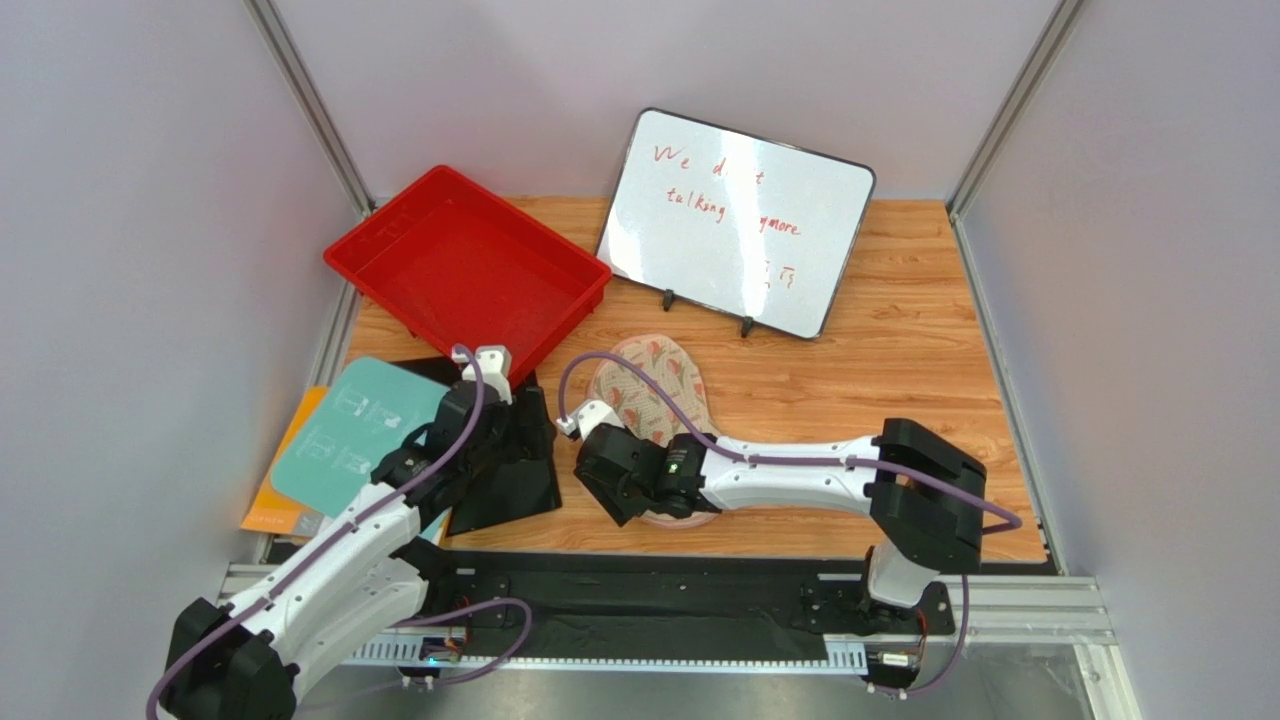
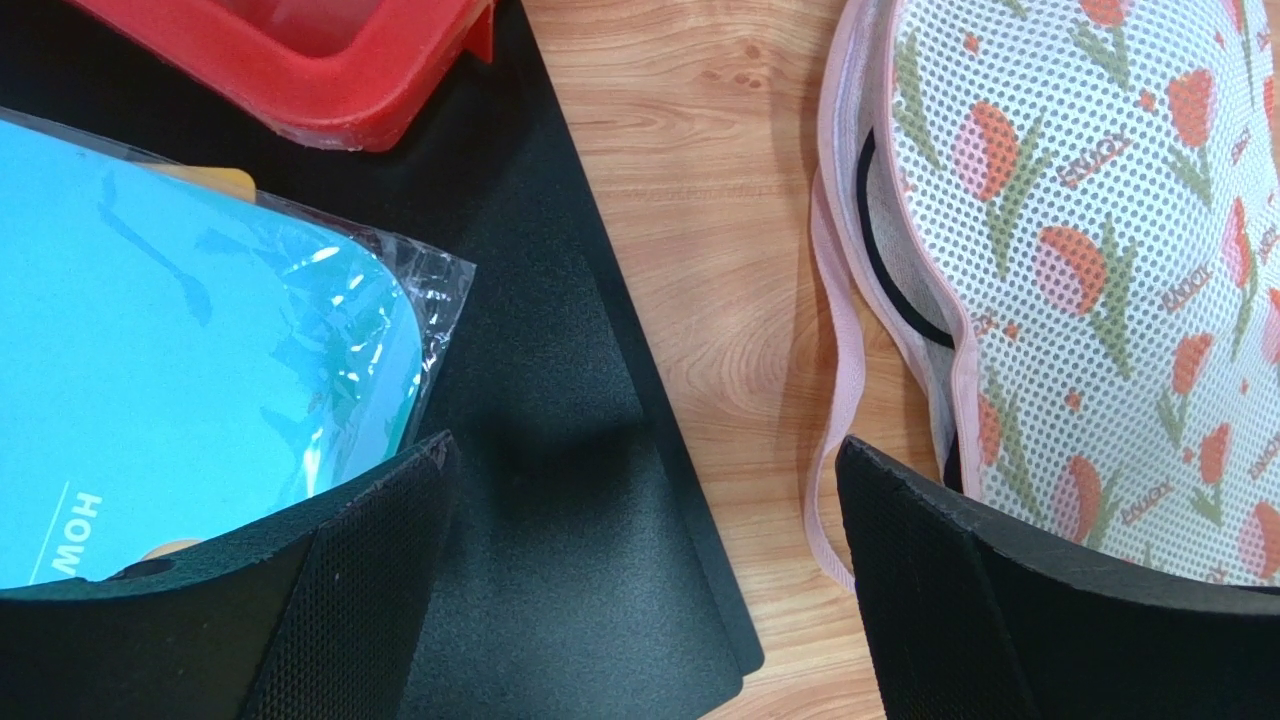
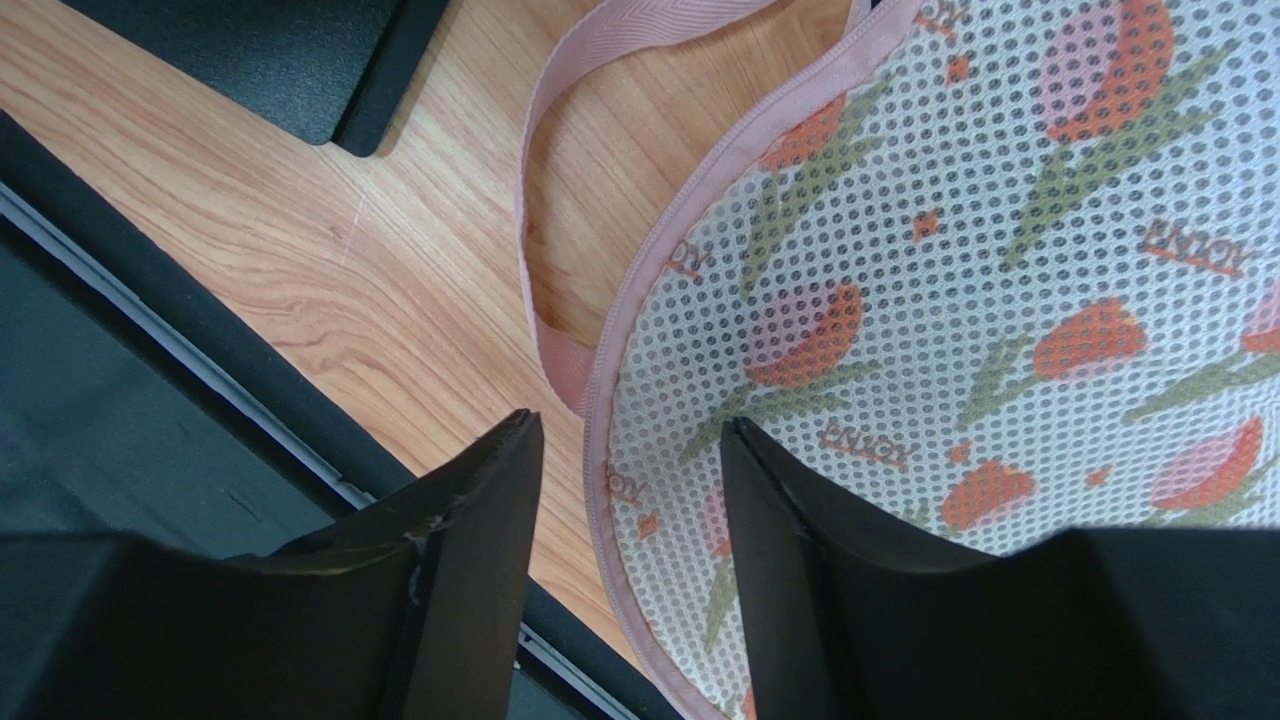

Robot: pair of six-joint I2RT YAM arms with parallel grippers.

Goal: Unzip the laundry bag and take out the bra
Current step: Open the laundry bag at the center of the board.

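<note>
The laundry bag (image 1: 655, 384) lies flat on the wood table, a cream mesh pouch printed with pink-red flowers, with pink zipper edging (image 3: 631, 315) and a pink loop (image 3: 549, 180). My right gripper (image 3: 628, 425) hangs over the bag's near end, fingers partly apart, the pink edging lying in the gap between them. A little to the left of the bag, my left gripper (image 2: 642, 450) is open wide above a black mat (image 2: 571, 495). The bra is hidden in the bag, apart from a thin dark strap (image 2: 894, 278) showing at the bag's left edge.
A red tray (image 1: 466, 270) sits at the back left, and a whiteboard (image 1: 736, 218) stands behind the bag. A teal sheet in clear plastic (image 1: 353, 428) lies left of the black mat. The table's near edge and its black rail (image 3: 150, 323) run close under the right gripper.
</note>
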